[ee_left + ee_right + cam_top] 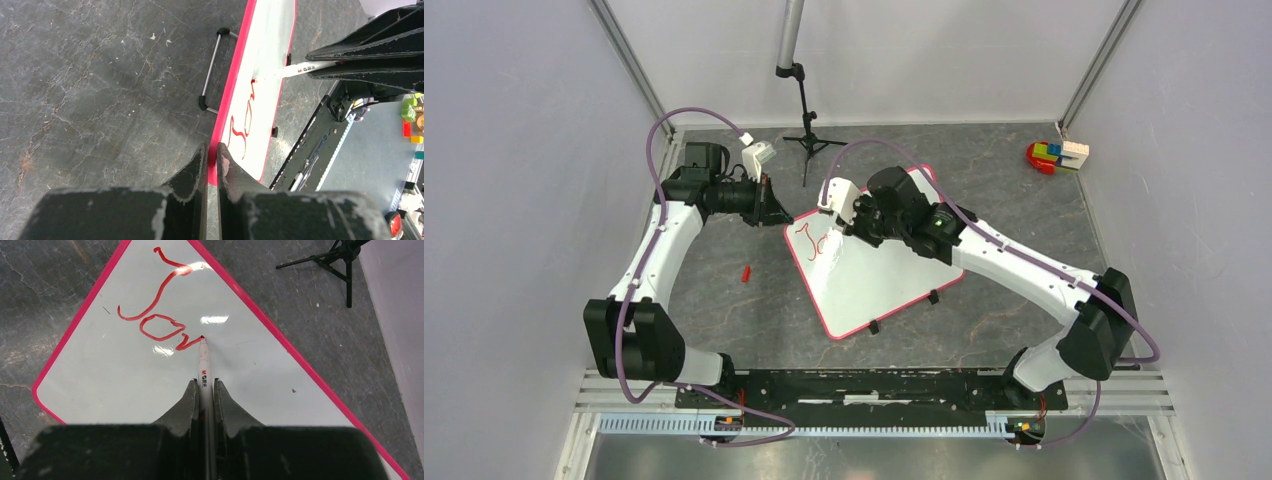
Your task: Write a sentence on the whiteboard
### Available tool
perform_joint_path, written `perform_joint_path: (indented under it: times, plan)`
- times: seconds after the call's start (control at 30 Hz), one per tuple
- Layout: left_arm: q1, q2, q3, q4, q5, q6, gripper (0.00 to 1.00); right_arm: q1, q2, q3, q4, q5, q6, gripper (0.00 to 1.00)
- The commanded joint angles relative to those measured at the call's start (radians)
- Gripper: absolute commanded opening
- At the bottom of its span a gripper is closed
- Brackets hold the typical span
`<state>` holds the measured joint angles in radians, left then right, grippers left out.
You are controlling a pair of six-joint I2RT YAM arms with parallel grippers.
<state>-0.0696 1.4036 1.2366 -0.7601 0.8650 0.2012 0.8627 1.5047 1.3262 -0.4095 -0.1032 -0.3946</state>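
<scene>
**A:** What sits under the jaws, biggest first?

**B:** The dark grey table (984,170). On it is the whiteboard (874,285), turned corner-on. It spreads out below and ahead of the right jaws, and its far corner reaches the left ones.

**A:** How does the left gripper (211,152) stand?

**B:** Its jaws are almost together, pinched on the whiteboard's pink frame. The frame runs straight out ahead from between them.

**A:** And the right gripper (204,385)?

**B:** It is clamped on a white marker (204,362), which sticks out forward from between the jaws. The red tip touches the board.

**A:** Where is the sentence (155,315)?

**B:** Just past the marker tip, ahead of the right jaws and a little to their left. It is three red cursive letters, roughly "Jov", and the last stroke ends at the tip.

**A:** Anything smaller?

**B:** A small red cap (746,272) lies on the table, apart from the left jaws and back toward the arm bases.
</scene>
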Motion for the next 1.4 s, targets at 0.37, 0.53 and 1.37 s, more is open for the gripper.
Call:
perform_joint_path:
  times: [0.37,0.53,1.37]
  plan:
    - [-0.023,0.014,0.006,0.002,0.004,0.006,0.03,-0.008,-0.034,-0.06,0.001,0.003,-0.012,0.0]
    - [-0.025,0.013,0.008,0.002,0.002,0.005,0.03,-0.006,-0.059,-0.112,0.008,-0.018,0.003,0.0]
    - [-0.029,0.001,0.0,0.003,-0.006,0.004,0.04,0.039,-0.062,-0.021,-0.001,-0.094,0.043,0.0]
